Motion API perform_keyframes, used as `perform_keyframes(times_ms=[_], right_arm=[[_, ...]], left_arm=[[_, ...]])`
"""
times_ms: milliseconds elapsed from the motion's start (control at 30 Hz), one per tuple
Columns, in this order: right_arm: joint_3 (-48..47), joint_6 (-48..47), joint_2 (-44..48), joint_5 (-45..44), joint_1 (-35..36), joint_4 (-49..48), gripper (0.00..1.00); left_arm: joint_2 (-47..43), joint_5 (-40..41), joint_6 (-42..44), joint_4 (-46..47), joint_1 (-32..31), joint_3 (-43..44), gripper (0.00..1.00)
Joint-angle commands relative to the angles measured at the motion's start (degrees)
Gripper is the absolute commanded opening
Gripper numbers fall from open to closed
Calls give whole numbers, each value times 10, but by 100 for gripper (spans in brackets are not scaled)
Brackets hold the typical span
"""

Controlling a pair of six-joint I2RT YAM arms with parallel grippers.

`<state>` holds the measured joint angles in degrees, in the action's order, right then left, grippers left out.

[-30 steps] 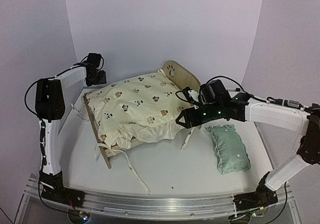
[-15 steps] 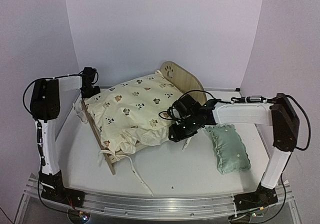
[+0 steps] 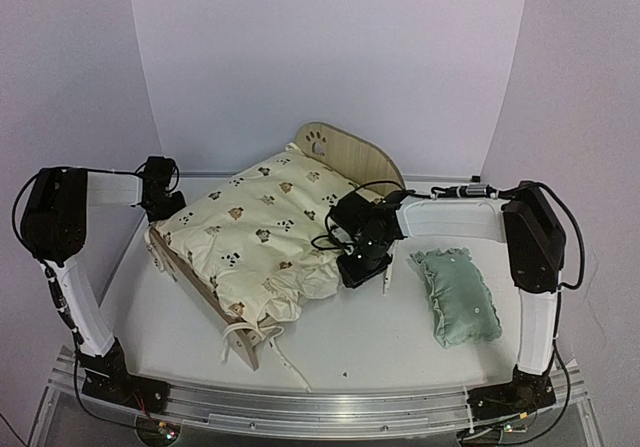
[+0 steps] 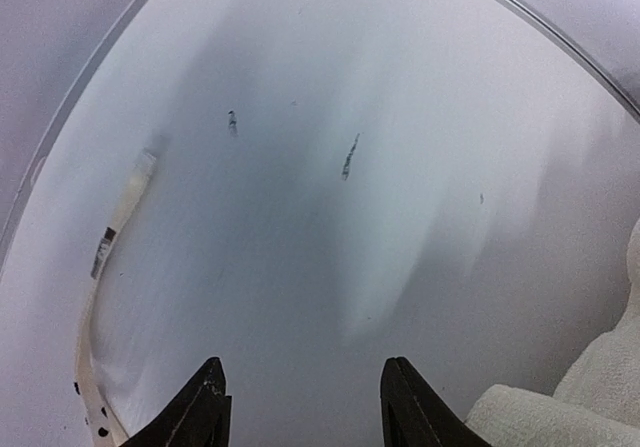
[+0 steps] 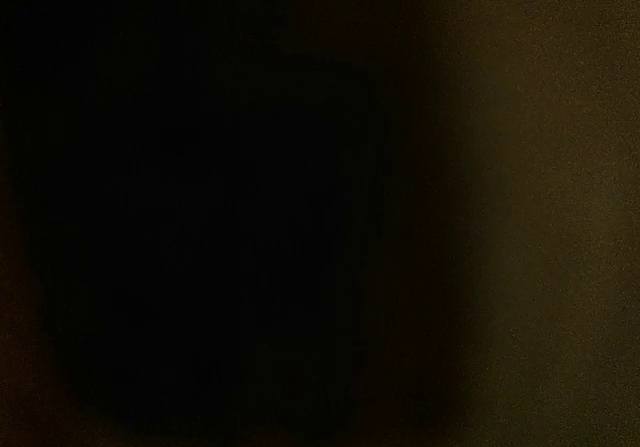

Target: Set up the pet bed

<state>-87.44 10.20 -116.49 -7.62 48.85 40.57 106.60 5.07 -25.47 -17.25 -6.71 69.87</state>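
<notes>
Bed: pet bed (image 3: 352, 159) lies diagonally on the tabletop (image 3: 400, 339), headboard toward the far edge, foot toward the near-left corner.
Left: left fingers (image 4: 203, 414) spread and empty, just off its far-left corner.
Right: right fingers (image 3: 357, 269) against its right long side; whether they grip, I cannot tell.

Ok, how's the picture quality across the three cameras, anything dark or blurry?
Top external: sharp and evenly lit, only soft shadows around the light-wood pet bed. Left wrist: the white table looks smeared and streaky, while the left end effector is crisp. Right wrist: nearly black, nothing readable.
</notes>
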Motion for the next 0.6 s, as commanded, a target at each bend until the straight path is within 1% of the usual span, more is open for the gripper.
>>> perform_keyframes(times_ms=[0,233,333,567], right_arm=[[-57,4,-47,14,0,-110,46],[-75,-31,-54,9,-6,-110,47],[-87,-33,-59,28,-21,-110,47],[-140,-45,-100,56,-26,-110,48]], left_arm=[[-45,-86,-7,-96,-112,-87,52],[-123,-173,-45,-38,-155,-216,52],[-171,-203,-67,-24,-169,-260,53],[-245,-248,-129,14,-225,-336,50]])
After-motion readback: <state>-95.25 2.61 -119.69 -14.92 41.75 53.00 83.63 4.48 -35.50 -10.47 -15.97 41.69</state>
